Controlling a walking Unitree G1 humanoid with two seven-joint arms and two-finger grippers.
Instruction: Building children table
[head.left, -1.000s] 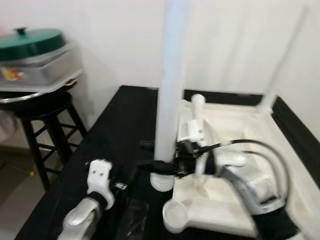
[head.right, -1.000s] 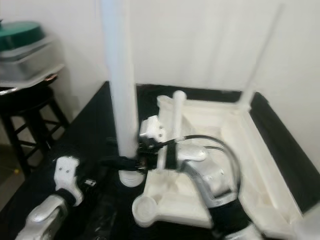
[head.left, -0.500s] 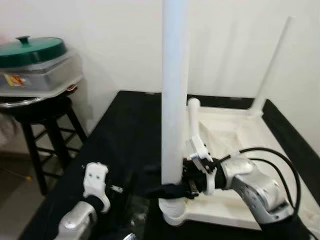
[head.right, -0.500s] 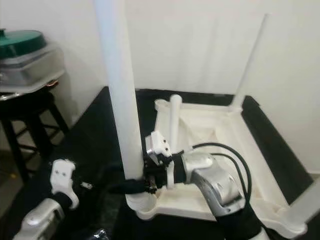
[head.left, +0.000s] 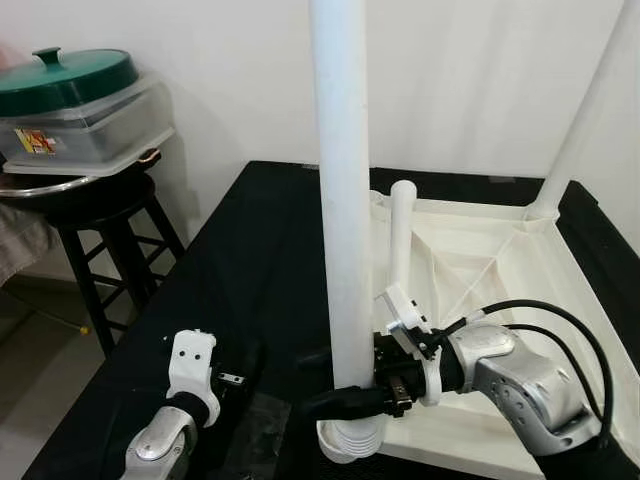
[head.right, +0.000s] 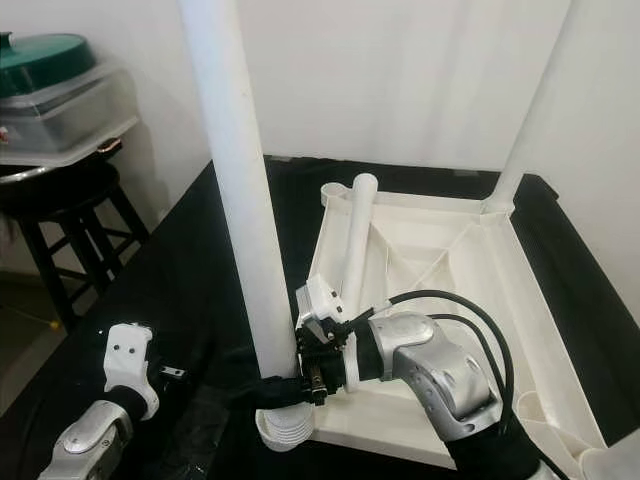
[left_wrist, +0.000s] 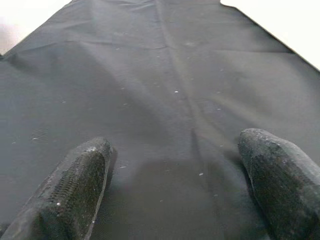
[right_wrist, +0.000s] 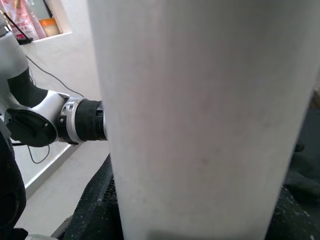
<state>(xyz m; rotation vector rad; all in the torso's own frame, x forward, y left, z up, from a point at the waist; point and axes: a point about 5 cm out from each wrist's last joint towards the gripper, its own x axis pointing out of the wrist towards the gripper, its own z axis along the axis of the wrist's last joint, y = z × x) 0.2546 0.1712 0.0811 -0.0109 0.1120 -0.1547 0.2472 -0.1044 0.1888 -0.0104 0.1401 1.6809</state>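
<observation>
Right claw (head.left: 345, 400) stays clamped on the leg (head.left: 343, 220), now upright just over its socket at 6 o'clock; left claw (left_wrist: 170, 185) gapes

You've got a smooth white plastic table leg (head.left: 343, 200), slightly glossy, clamped in the right gripper (head.left: 345, 401); its base just below the gripper is ribbed plastic. Beside that gripper, the upturned tabletop (head.left: 480, 262) is the same white moulded plastic, smooth with raised ribs. Right arm (head.left: 520, 375) is brushed silver metal with glossy black cable. Left gripper (left_wrist: 172, 185) has matt black rubbery fingers (left_wrist: 70, 185) with fine grid texture, fingers apart over a matt black woven cloth (left_wrist: 160, 90), lightly speckled with lint. Well beyond the left gripper: dark wooden stool (head.left: 110, 250), clear plastic container (head.left: 85, 135), glossy green lid (head.left: 65, 80).
</observation>
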